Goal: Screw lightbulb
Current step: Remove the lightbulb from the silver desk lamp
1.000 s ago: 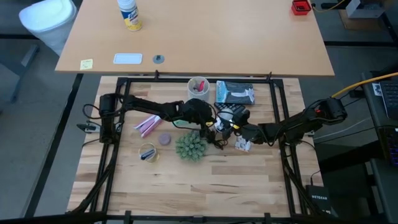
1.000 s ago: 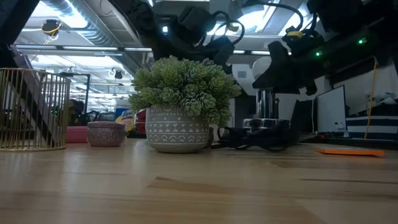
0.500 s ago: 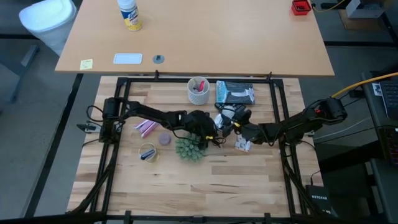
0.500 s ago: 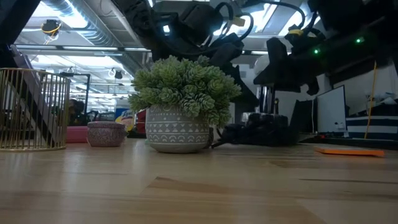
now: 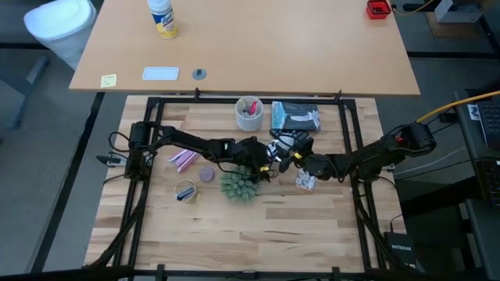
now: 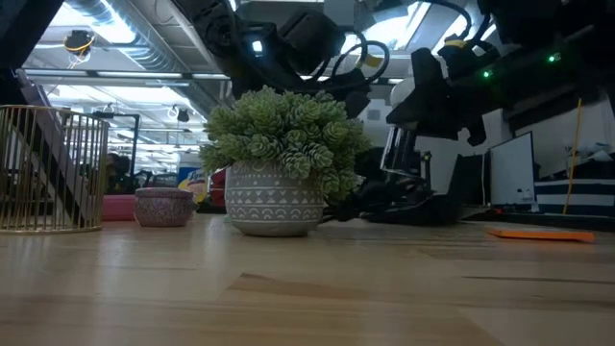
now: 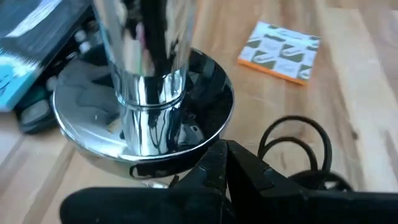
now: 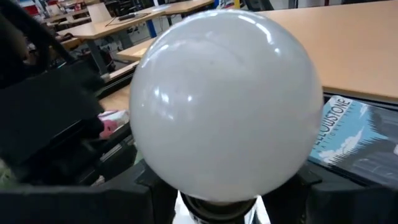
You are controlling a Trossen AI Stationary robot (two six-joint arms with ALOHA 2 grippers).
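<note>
The shiny silver socket dish (image 7: pixel 143 106) with its black cord (image 7: pixel 298 146) sits mid-table, right of the green spiky plant (image 5: pixel 238 185). In the low view the socket dish (image 6: pixel 396 163) leans over. My left gripper (image 7: pixel 221 158) reaches in from the left and is shut at the dish's rim. My right gripper (image 5: pixel 295 161) comes from the right, just beside the dish, and holds the white lightbulb (image 8: pixel 227 99). The bulb fills the right wrist view. My left gripper has its fingers closed beside the dish's rim (image 7: pixel 208 144), at the edge nearest my wrist. They come in low from the table's left. The dish is tilted with its neck (image 7: pixel 149 93) pointing up; whether its base is clear of the table I cannot tell. My right gripper holds the bulb between its two fingers (image 8: pixel 140 190) at the narrow lower part, just above the grey base (image 8: pixel 217 208). The fingers lie about level, coming from the table's right. The round end points up, and the bulb is clear of the table.
A patterned orange note pad (image 7: pixel 280 42) lies near the dish. A pen cup (image 5: pixel 248 112) and a dark box (image 5: pixel 295 117) stand at the far side. A pink jar (image 5: pixel 206 175), a gold wire basket (image 5: pixel 186 192) and pink items (image 5: pixel 185 158) lie left of the plant.
My left gripper has gone toward the table's right and near side, down to the socket dish, and come up against its rim. The dish, which stood upright on the table, is now tipped over to one side. My right gripper has kept the bulb nearly still.
</note>
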